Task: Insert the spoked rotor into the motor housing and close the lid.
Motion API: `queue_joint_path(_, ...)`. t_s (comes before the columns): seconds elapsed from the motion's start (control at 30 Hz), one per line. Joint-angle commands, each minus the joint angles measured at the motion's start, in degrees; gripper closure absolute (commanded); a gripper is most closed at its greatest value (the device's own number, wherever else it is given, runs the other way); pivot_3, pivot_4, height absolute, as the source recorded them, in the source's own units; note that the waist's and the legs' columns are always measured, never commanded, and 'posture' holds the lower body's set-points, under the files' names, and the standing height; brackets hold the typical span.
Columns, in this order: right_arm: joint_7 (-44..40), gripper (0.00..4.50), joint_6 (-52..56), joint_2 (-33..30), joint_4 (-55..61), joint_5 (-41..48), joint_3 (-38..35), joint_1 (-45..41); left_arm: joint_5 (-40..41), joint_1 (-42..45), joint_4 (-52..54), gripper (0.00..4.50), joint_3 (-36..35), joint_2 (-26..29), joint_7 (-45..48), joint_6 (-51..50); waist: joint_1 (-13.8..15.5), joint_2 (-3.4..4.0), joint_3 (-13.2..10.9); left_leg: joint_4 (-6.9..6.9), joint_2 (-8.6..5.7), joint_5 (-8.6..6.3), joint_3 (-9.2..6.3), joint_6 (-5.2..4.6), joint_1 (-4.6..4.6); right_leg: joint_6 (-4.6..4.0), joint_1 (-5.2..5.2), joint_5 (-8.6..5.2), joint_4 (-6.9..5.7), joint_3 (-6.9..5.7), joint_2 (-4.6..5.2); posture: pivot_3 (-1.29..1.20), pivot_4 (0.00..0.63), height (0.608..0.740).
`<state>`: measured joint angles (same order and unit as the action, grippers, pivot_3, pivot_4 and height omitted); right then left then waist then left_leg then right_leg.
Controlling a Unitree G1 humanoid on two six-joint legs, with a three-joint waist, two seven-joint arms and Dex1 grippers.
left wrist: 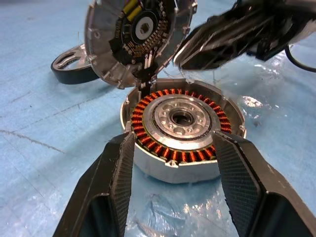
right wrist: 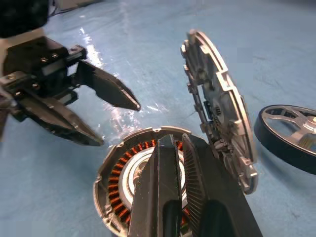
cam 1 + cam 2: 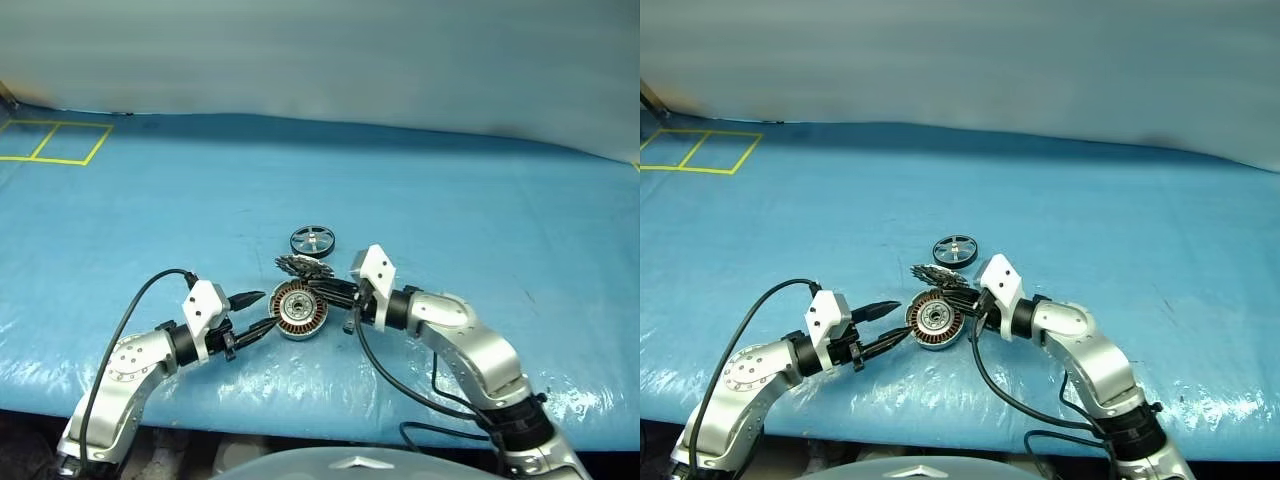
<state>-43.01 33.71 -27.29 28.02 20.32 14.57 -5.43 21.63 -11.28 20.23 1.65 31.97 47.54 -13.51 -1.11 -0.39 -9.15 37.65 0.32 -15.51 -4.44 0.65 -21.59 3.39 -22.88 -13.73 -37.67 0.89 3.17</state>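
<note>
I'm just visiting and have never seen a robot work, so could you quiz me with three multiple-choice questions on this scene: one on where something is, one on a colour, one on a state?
1. Where is the spoked rotor?
A. inside the motor housing
B. flat on the blue sheet, beyond the housing
C. held by the left gripper

2. What colour are the windings in the motor housing?
A. copper-orange
B. green
C. white

3. How does the lid stand?
A. shut flat on the housing
B. lying apart on the sheet
C. swung up open on its hinge

Answers: 1 B, the wheel lies alone on the sheet behind the housing. 2 A, the left wrist view shows an orange ring of coils. 3 C, the lid stands raised at the housing's edge, leaving the coils bare; the left gripper has its jaws part open at the housing's left edge.
</note>
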Motion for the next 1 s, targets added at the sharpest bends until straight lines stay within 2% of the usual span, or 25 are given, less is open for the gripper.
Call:
queue_joint_path(0.03, 0.16, 4.2, 1.38, -3.24, 2.77, 1.07, -4.26, 2.7, 0.98, 0.73, -0.3, 1.83, -1.84, 0.3, 0.04, 0.2, 0.03, 0.0, -0.02, -0.03, 0.0, 0.0, 0.0, 0.0, -0.01, 0.07, -0.01, -0.07, 0.01, -0.01, -0.01, 0.0, 0.15, 0.74)
queue_joint_path(0.17, 5.64, 4.2, -1.13, -3.73, -1.58, -1.62, -10.29, 4.39, 0.62, 1.1, -0.72, 1.83, -1.81, -0.26, -0.01, 0.64, -0.09, 0.0, -0.07, -0.05, 0.0, 0.0, 0.05, 0.01, -0.02, 0.06, -0.02, -0.09, 0.02, 0.01, 0.0, 0.0, 0.15, 0.74)
queue_joint_path(0.3, 11.29, 4.2, -4.77, 0.17, -5.85, -4.04, -12.69, 1.36, 0.28, 1.16, -1.08, 1.83, -1.53, -0.72, -0.11, 0.97, -0.38, -0.01, -0.08, -0.02, 0.05, 0.0, 0.12, 0.0, 0.0, -0.16, -0.06, -0.22, -0.02, 0.04, -0.04, 0.0, 0.15, 0.74)
queue_joint_path(0.43, 10.49, 4.2, -7.09, 3.01, -8.0, -5.3, -8.71, -3.07, 0.94, 1.31, -1.24, 1.83, -2.35, -0.68, -0.32, 0.18, -0.49, 0.01, -0.1, -0.03, 0.06, 0.01, 0.11, 0.01, 0.01, -0.12, -0.08, -0.18, -0.07, 0.04, -0.07, 0.0, 0.15, 0.74)
queue_joint_path(0.57, 10.2, 4.2, -9.31, 5.65, -12.26, -7.98, -4.36, -8.52, 0.81, 0.62, -2.55, 1.83, -4.27, 2.22, 1.49, 0.07, -0.63, 0.01, -0.11, -0.08, 0.06, 0.0, 0.08, 0.01, 0.0, -0.04, -0.1, -0.04, -0.06, 0.04, -0.07, 0.0, 0.15, 0.74)
queue_joint_path(0.77, 2.37, 4.2, -8.27, 6.11, -11.87, -4.9, 0.0, -12.95, 0.98, 0.78, -2.26, 1.83, -6.74, 2.51, 0.64, 0.58, -0.5, 0.06, -0.16, -0.13, 0.04, 0.0, 0.07, 0.01, -0.04, -0.26, -0.14, 0.08, -0.02, 0.04, -0.05, 0.0, 0.15, 0.74)
queue_joint_path(0.9, 3.96, 4.2, -10.2, 6.95, -14.03, -6.38, -0.97, -14.5, -0.69, 0.21, -2.11, 1.83, -5.6, 1.85, 0.01, 1.37, -0.51, 0.06, -0.17, -0.13, 0.03, 0.0, 0.07, 0.02, -0.04, -0.25, -0.14, 0.08, -0.01, 0.04, -0.04, 0.0, 0.15, 0.74)
queue_joint_path(1.0, 9.85, 4.2, -15.04, 7.11, -19.51, -12.48, -1.88, -16.33, -0.55, -0.47, -1.44, 1.83, -4.71, 1.37, 0.15, 1.3, -0.59, 0.06, -0.17, -0.13, 0.04, 0.0, 0.08, 0.02, -0.03, -0.25, -0.15, 0.08, -0.03, 0.04, -0.04, 0.0, 0.15, 0.74)
